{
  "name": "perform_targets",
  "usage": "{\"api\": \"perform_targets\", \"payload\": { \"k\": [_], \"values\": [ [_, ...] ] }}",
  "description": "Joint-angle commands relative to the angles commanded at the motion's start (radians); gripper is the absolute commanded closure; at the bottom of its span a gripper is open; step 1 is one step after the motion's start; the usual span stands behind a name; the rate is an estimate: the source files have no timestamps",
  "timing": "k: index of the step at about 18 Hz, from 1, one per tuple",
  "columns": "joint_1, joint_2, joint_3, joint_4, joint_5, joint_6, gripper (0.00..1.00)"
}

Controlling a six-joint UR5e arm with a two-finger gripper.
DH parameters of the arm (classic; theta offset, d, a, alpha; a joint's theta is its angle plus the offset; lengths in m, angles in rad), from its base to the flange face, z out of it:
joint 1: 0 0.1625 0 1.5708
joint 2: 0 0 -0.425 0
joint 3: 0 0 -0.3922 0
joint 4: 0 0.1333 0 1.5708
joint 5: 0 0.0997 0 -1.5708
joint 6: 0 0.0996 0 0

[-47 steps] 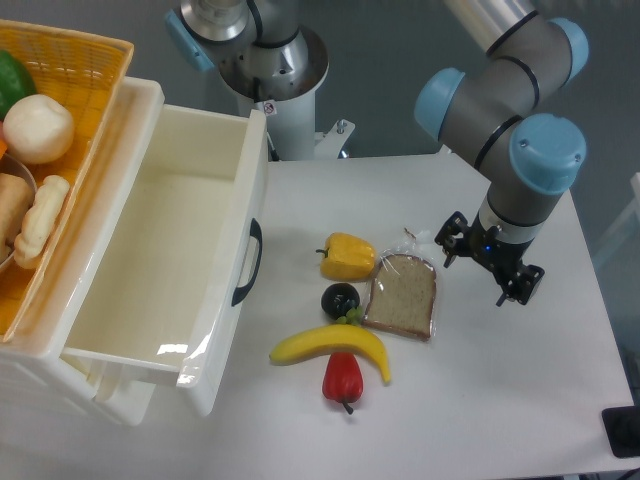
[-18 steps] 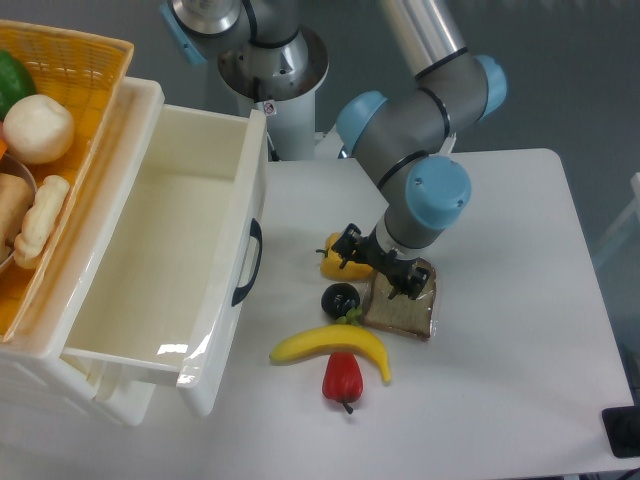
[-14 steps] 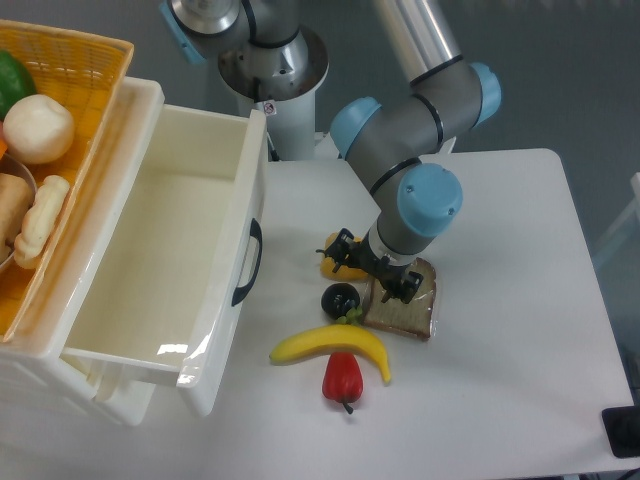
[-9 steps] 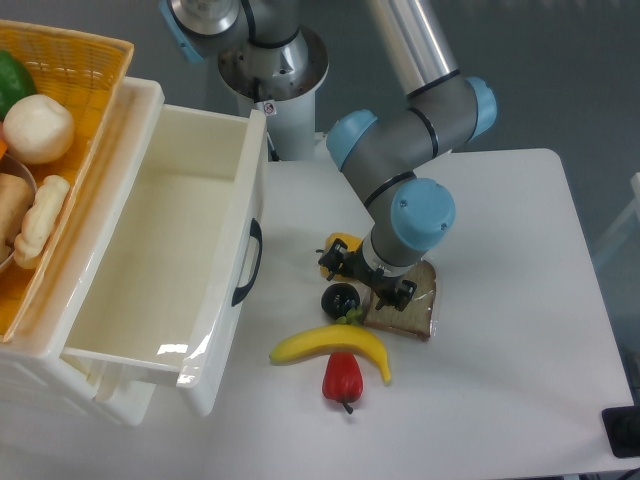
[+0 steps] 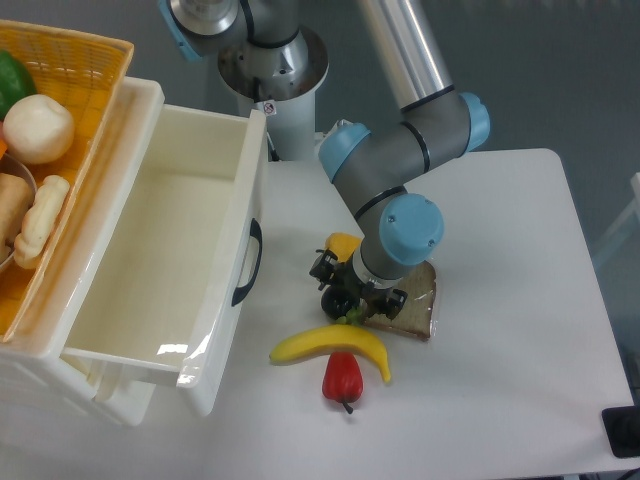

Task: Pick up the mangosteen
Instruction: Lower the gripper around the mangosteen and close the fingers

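Mangosteen (image 5: 338, 298), one, is lying on the white worktop (image 5: 500, 380) just behind the banana (image 5: 330, 345), beside the left edge of the wrapped bread slice (image 5: 412, 300) and in front of the yellow pepper (image 5: 345, 243), which is mostly hidden by the arm. Tool (image 5: 357, 287), one, is hanging directly over the fruit, its two dark fingers appearing to stand on either side, one to the upper left and one to the right; whether they are touching the fruit cannot be told. Jaws are looking spread rather than closed, with nothing lifted in them. Being round, the fruit is offering no long axis, so the move is depending on a straight descent and a centred closing. Close neighbours are posing the risk: banana and bread are lying just beside the fingers. Other items are counting as follows: one red pepper (image 5: 342, 378) in front of the banana; one open white drawer (image 5: 170, 250) on the left; one yellow basket (image 5: 60, 80) holding several pieces of produce, partly cut off by the frame edge.
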Motion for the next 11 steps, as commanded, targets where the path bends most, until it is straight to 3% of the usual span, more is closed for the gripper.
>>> {"api": "perform_targets", "payload": {
  "k": [6, 11],
  "values": [
    [-0.006, -0.002, -0.003, 0.0, 0.002, 0.0, 0.31],
    [-0.006, -0.002, -0.003, 0.0, 0.002, 0.0, 0.53]
  ]
}}
